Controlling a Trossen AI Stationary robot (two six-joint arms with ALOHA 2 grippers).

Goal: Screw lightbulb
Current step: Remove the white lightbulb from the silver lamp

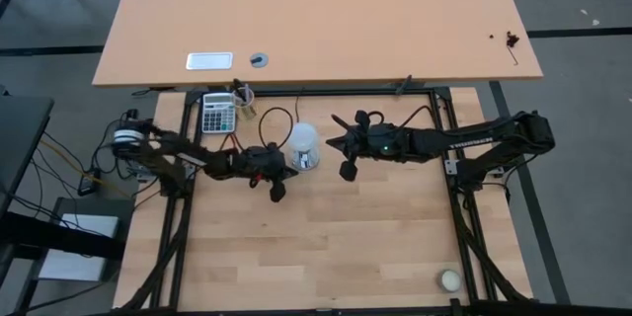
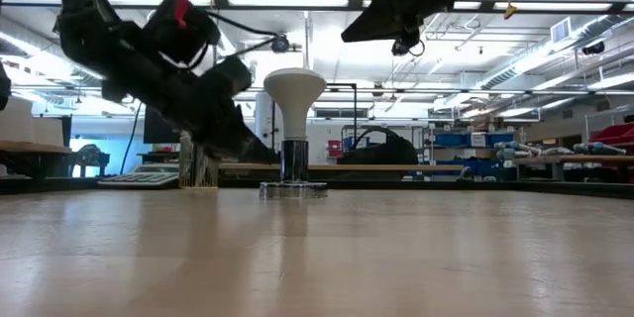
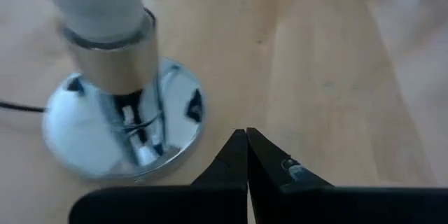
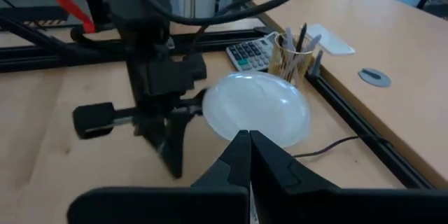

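Both claws pressed together: left claw (image 3: 246, 155); right claw (image 4: 249, 152); lightbulb (image 2: 293, 97) upright, globe up.

Both arms are dark, near-black, built of jointed segments. The left arm (image 1: 202, 161) trails black cables and carries a red tag, seen in the low view. The right arm (image 1: 464, 143) shows a small green light and what may be pale lettering along one link.
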